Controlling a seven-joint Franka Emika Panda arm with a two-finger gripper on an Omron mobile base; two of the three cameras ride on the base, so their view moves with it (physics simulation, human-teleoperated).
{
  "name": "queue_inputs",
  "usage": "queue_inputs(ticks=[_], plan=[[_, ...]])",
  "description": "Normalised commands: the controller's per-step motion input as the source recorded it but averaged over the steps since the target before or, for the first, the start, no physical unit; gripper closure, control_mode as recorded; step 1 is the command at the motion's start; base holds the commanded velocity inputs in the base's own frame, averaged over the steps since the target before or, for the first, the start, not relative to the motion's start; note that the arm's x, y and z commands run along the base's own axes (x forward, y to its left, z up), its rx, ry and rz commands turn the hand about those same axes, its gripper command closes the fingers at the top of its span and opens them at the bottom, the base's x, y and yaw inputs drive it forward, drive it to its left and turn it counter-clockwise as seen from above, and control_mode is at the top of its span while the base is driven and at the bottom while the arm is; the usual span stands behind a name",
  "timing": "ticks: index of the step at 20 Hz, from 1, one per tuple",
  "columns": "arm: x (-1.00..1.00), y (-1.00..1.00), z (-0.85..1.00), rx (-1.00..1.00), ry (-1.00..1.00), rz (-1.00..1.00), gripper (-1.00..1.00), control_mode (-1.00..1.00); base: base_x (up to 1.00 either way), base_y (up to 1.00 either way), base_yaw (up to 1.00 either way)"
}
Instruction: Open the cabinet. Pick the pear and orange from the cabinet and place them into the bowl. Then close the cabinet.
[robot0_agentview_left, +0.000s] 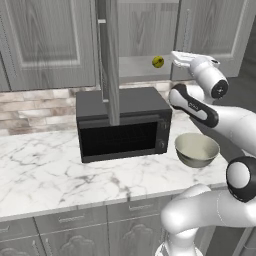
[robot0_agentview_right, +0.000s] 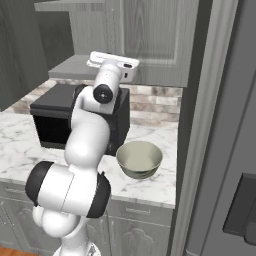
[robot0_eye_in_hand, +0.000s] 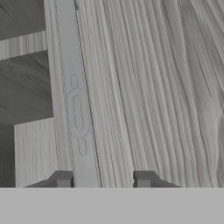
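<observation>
Up in the open cabinet (robot0_agentview_left: 145, 35), the pear (robot0_agentview_left: 158, 61) sits alone on the grey shelf, and the gripper (robot0_agentview_left: 176, 58) is outside, in front and to the right. Along the hand view, its fingertips (robot0_eye_in_hand: 63, 179) stand apart with only wood grain between them, nothing pinched. Down on the marble counter (robot0_agentview_left: 50, 175), the bowl (robot0_agentview_left: 197, 149) rests right of the black microwave (robot0_agentview_left: 125, 125).

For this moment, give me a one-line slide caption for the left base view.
Cabinet door open, pear on its shelf, arm raised above the microwave and bowl.
</observation>
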Motion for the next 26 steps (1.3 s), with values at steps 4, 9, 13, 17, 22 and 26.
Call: queue_inputs(ticks=[4,9,13,17,22,26], plan=[[0.0,0.0,0.0,0.0,0.0,0.0,1.0,-1.0,0.0,0.0,0.0],[0.0,0.0,0.0,0.0,0.0,0.0,1.0,-1.0,0.0,0.0,0.0],[-0.06,-0.18,0.02,0.02,0.0,0.0,1.0,-1.0,0.0,0.0,0.0],[-0.24,-0.35,0.29,0.09,0.02,0.0,1.0,-1.0,0.0,0.0,0.0],[-0.52,-0.52,0.5,0.14,0.05,0.0,1.0,-1.0,0.0,0.0,0.0],[-0.7,-0.59,0.59,0.15,0.04,0.0,1.0,-1.0,0.0,0.0,0.0]])
